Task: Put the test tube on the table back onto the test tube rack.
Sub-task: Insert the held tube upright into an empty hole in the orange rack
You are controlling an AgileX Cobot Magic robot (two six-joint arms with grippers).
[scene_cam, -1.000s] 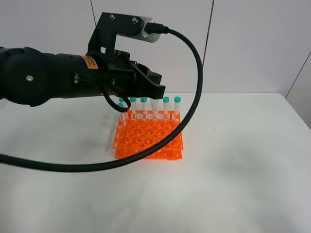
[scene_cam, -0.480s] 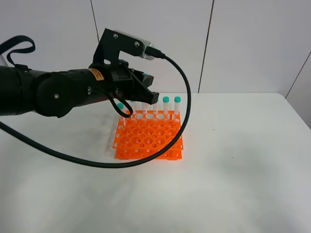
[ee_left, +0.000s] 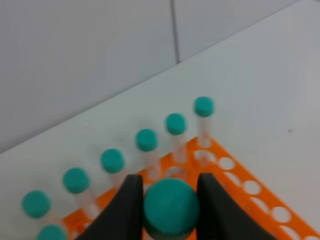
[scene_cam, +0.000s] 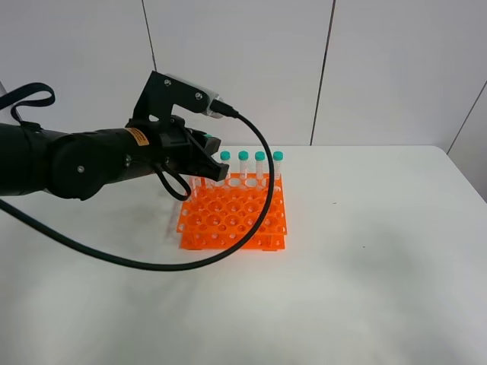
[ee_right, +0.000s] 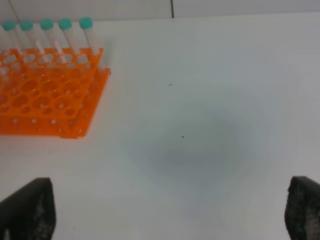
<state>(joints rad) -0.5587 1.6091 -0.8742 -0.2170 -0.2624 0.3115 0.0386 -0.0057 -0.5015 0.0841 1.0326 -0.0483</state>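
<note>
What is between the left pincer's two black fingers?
The test tube, teal cap showing, pinched in the left pincer; the left wrist view shows it.

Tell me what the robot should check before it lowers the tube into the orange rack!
1. Grip: left gripper shut on the test tube at its cap: ok.
2. Place: held tube above the test tube rack: ok.
3. Tip lined up with a hole: hidden beneath the cap: cannot tell.
4. Free holes: many open in the rack: ok.
5. Standing tubes apart from the held one: ok.
6. Right gripper open over the table, away from the rack: ok.
</note>
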